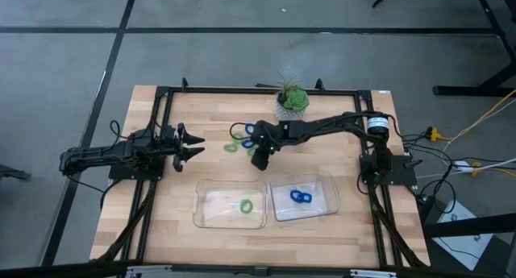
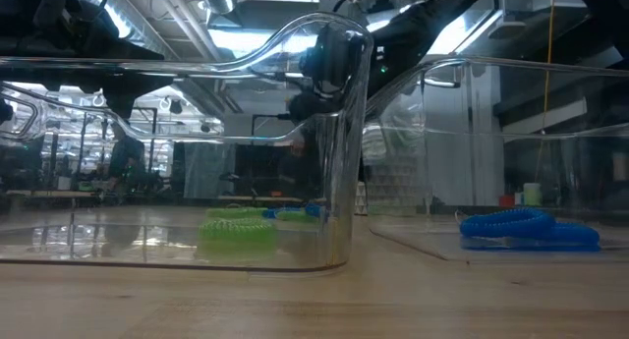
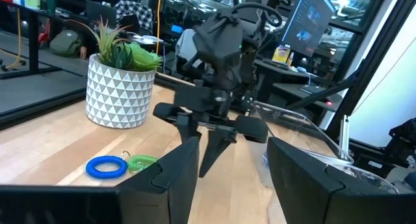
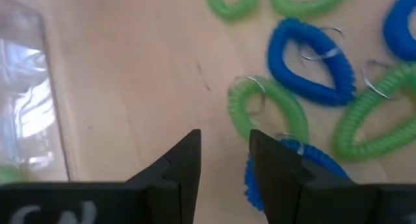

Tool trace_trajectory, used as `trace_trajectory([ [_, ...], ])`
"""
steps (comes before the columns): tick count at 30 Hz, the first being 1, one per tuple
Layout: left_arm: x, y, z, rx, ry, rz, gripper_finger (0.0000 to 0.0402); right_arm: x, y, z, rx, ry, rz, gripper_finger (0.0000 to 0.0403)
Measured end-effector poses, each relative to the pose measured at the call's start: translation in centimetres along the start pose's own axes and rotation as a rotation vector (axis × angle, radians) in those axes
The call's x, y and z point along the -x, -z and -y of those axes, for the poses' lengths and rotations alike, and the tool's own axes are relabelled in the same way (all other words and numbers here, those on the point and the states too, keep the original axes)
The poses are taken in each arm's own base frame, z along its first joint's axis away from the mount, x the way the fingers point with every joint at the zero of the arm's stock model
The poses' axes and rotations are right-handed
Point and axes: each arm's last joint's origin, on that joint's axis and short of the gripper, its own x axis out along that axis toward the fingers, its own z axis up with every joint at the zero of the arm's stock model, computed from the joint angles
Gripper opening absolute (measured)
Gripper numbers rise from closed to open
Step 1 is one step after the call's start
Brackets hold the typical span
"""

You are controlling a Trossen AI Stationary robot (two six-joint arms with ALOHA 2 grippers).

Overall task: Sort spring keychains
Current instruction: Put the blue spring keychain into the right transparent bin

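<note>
Overhead, the right tool [image 1: 260,159] is hanging above the desk [image 1: 161,205] just beside a pile of spring keychains [image 1: 239,139], while the left tool [image 1: 193,146] is waiting with fingers spread at the desk's left side. Two clear trays are sitting near the front edge: the left tray [image 1: 205,213] is holding one green keychain [image 1: 246,205], the right tray [image 1: 326,199] blue keychains [image 1: 301,197]. A potted plant [image 1: 292,101] is standing at the back.

Level with the desk, the green keychain [image 2: 237,231] is lying behind the clear tray wall [image 2: 339,152], and a blue keychain [image 2: 529,229] is resting in the other tray.

Past the left wrist, the right tool [image 3: 211,143] is pointing down with its fingers close together and nothing between them, near a blue keychain [image 3: 107,166] and the plant pot [image 3: 119,91].

Past the right wrist, its own tool [image 4: 224,149] is hovering with a narrow gap between the fingers, gripping nothing, over blue and green keychains [image 4: 312,52] lying on the wood, with a tray edge [image 4: 32,87] alongside.
</note>
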Motion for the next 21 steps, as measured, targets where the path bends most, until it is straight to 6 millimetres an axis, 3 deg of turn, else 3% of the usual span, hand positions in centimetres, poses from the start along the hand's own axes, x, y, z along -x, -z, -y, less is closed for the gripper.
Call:
trace_trajectory([
  [12,0.0,0.0,0.0,0.0,0.0,0.0,0.0178,0.2,0.0,1.4,-0.007,0.099,-0.008,0.0129],
  [21,0.0,0.0,0.0,0.0,0.0,0.0,0.0178,0.2,0.1,1.2,-0.082,-0.045,-0.059,0.0129],
])
